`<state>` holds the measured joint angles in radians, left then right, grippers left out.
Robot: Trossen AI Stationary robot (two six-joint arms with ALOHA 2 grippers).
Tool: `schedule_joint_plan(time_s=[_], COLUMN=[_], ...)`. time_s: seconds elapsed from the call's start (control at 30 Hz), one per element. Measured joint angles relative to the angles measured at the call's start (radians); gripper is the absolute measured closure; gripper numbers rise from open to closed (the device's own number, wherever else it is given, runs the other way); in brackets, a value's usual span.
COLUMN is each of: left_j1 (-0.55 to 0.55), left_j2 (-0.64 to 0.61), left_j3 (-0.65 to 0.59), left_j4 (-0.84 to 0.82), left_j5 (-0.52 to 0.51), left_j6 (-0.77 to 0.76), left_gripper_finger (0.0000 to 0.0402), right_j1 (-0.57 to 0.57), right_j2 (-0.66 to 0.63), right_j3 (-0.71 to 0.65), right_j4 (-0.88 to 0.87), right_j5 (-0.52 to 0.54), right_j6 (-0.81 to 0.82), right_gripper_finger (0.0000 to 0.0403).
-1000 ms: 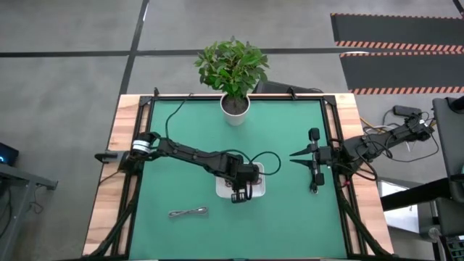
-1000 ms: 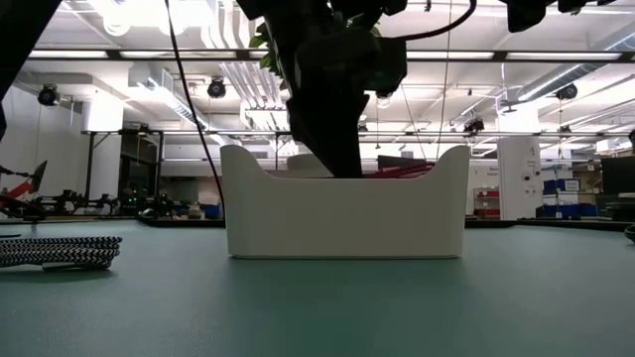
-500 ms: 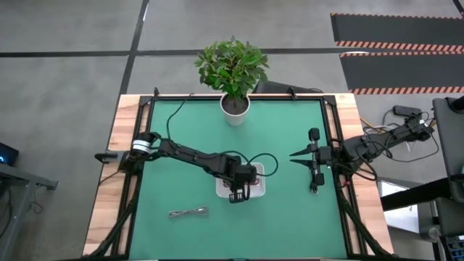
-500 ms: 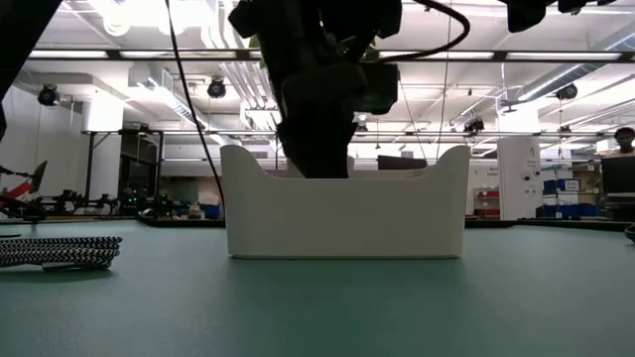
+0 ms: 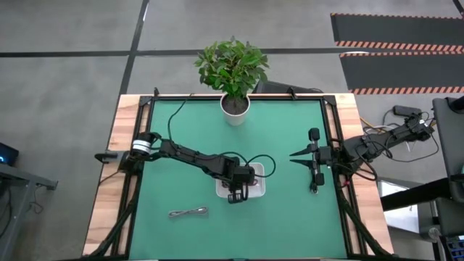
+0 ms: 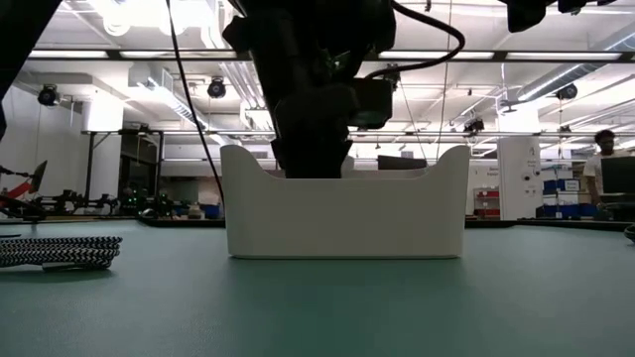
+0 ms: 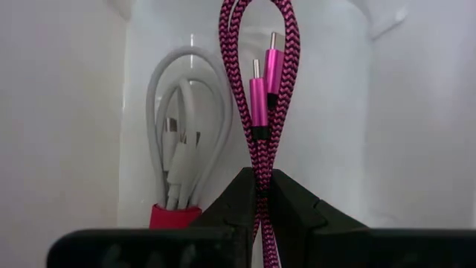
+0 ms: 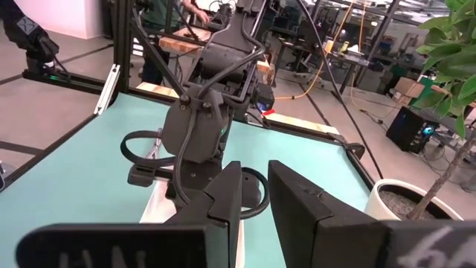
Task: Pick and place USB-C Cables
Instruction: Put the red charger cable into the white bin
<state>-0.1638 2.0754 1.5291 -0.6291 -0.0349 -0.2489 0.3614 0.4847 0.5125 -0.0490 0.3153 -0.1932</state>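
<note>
The white tray (image 5: 260, 190) stands mid-table, and its near wall (image 6: 347, 213) fills the middle of the low view. My left gripper (image 5: 238, 194) reaches down into it, shut on the magenta-pink cable (image 7: 262, 112). A white-grey cable (image 7: 182, 141) with a red band lies along the tray's floor beside it. The grey-brown cable (image 5: 188, 212) lies flat on the mat toward the near left, and it shows as a braided bundle (image 6: 55, 251) in the low view. The black cable lies on the mat, partly hidden under my right gripper. My right gripper (image 5: 316, 168) waits open near the right edge. My left gripper pinches the magenta-pink cable's doubled strands (image 7: 261, 187) between its two fingers, coming from above and pointing down into the tray. The loop and both plugs (image 7: 265, 78) hang below the fingers inside the tray. Whether the loop touches the tray's floor I cannot tell.
A potted plant (image 5: 235, 109) stands at the far edge of the green mat (image 5: 174, 174). Black wires loop from the left arm beside the tray (image 5: 264, 161). A person (image 6: 600, 164) stands in the room beyond the table.
My left gripper has shifted a little toward the table's left over the tray, still shut on the magenta-pink cable. A stretch of that cable showed above the tray's rim in the low view a second ago. It has since dropped out of sight behind the wall.
</note>
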Motion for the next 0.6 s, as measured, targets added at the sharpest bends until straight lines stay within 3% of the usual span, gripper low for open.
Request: schedule_joint_plan(time_s=[0.6], left_j1=[0.001], left_j2=[0.0], left_j3=[0.0], left_j4=[0.023], left_j5=[0.0], left_j6=[-0.006], left_gripper_finger=[0.0361], right_j1=[0.0], right_j2=[0.0], right_j3=[0.0], right_j4=[0.0], right_j5=[0.0], right_j6=[0.002], right_gripper_finger=[0.0344])
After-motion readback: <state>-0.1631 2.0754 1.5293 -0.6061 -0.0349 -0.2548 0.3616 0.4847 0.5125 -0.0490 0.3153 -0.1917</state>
